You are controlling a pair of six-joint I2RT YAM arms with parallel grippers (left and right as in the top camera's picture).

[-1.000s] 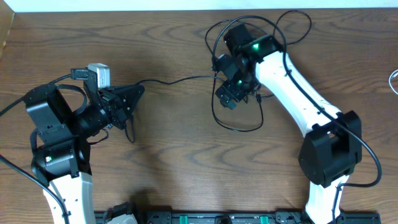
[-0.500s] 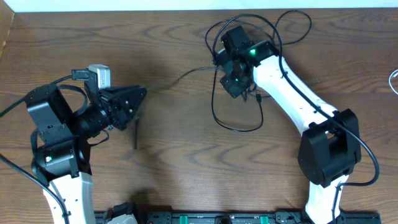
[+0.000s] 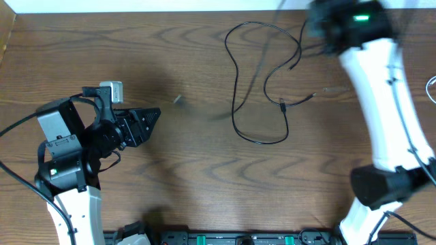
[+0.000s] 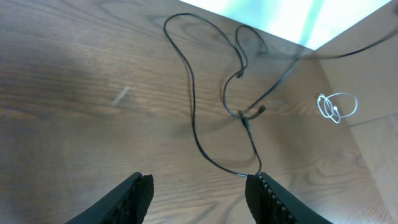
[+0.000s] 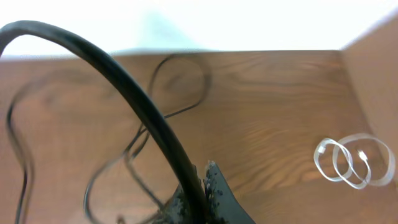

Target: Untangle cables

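A black cable point(image 3: 235, 102) lies in long loops on the wooden table, and the left wrist view shows it ahead point(image 4: 193, 118). My right gripper point(image 3: 320, 24) is blurred at the far right, raised, and shut on a black cable strand point(image 5: 143, 106) that runs into its jaws point(image 5: 202, 171). A loose tail of that cable point(image 3: 177, 99) is a blurred streak left of the loops. My left gripper point(image 3: 151, 117) hovers at the left, open, with nothing between its fingers point(image 4: 199, 193). A white cable point(image 3: 432, 88) lies coiled at the right edge, also visible in both wrist views point(image 4: 336, 106) point(image 5: 348, 162).
The table's far edge meets a white wall. A lighter wooden panel point(image 4: 373, 155) borders the table on the right, beside the white coil. The arm bases and a black rail point(image 3: 225, 238) sit along the near edge.
My left gripper has opened and let go of the black cable. My right gripper shut on the cable at the tangle, then swung fast up and to the far right, dragging the strand along.
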